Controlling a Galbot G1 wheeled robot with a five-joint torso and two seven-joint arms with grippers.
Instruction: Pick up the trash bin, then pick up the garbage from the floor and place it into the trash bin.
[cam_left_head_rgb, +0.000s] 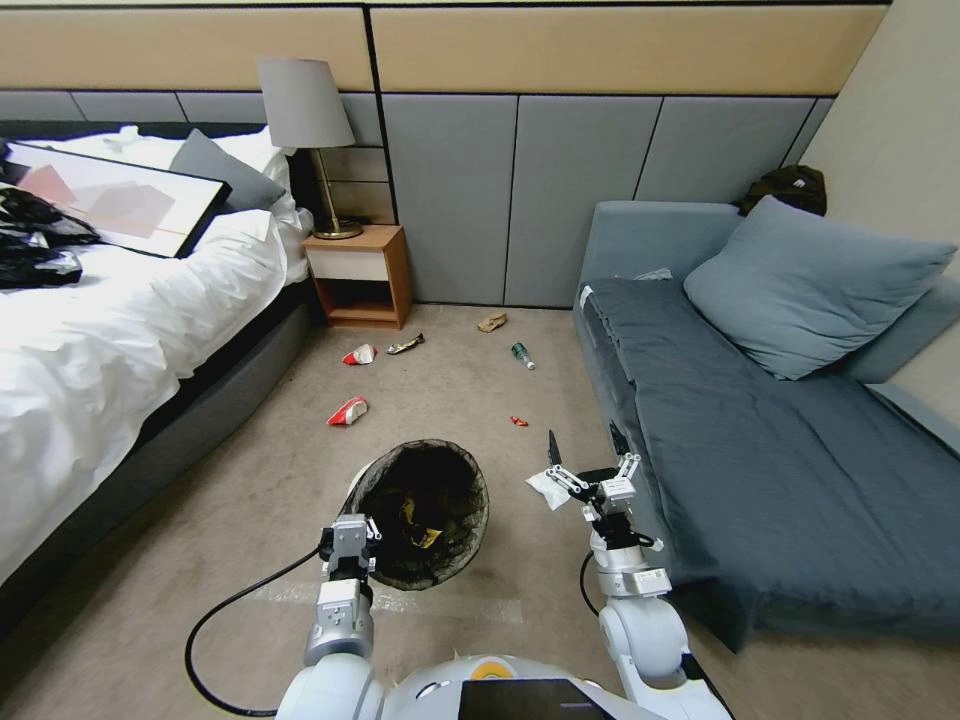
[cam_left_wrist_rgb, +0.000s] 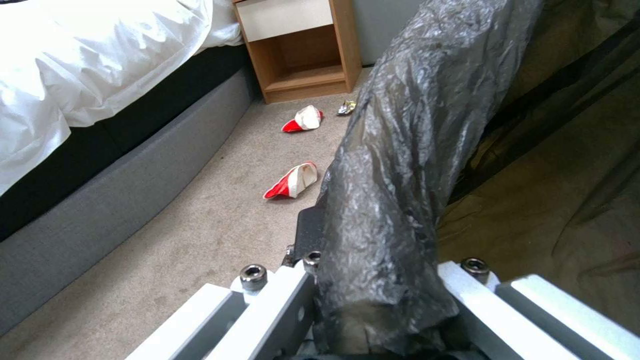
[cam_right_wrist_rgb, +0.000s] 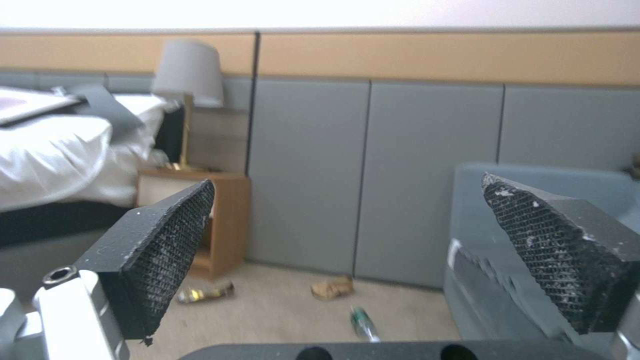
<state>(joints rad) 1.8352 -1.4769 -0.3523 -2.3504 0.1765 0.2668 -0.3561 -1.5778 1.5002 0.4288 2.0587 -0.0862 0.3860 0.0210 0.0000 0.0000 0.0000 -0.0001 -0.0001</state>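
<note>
The trash bin (cam_left_head_rgb: 425, 510), white with a black bag over its rim, is held off the floor (cam_left_head_rgb: 450, 400), tilted toward me. My left gripper (cam_left_head_rgb: 352, 540) is shut on its near rim; the left wrist view shows the bagged rim (cam_left_wrist_rgb: 393, 165) clamped in that gripper (cam_left_wrist_rgb: 373, 280). A yellow scrap (cam_left_head_rgb: 420, 522) lies inside. My right gripper (cam_left_head_rgb: 585, 452) is open well above the floor, pointing forward; a white tissue (cam_left_head_rgb: 545, 490) lies beside the sofa. Farther out lie two red-and-white wrappers (cam_left_head_rgb: 348, 411) (cam_left_head_rgb: 360, 354), a shiny wrapper (cam_left_head_rgb: 405, 344), brown paper (cam_left_head_rgb: 492, 321), a green bottle (cam_left_head_rgb: 522, 355) and a tiny red scrap (cam_left_head_rgb: 518, 421).
A bed (cam_left_head_rgb: 120, 340) runs along the left, with black bags (cam_left_head_rgb: 35, 240) on it. A wooden nightstand (cam_left_head_rgb: 360, 275) with a lamp (cam_left_head_rgb: 305, 110) stands at the back wall. A grey sofa (cam_left_head_rgb: 760, 440) with a cushion (cam_left_head_rgb: 810, 285) fills the right. My left arm's cable (cam_left_head_rgb: 215, 620) loops over the floor.
</note>
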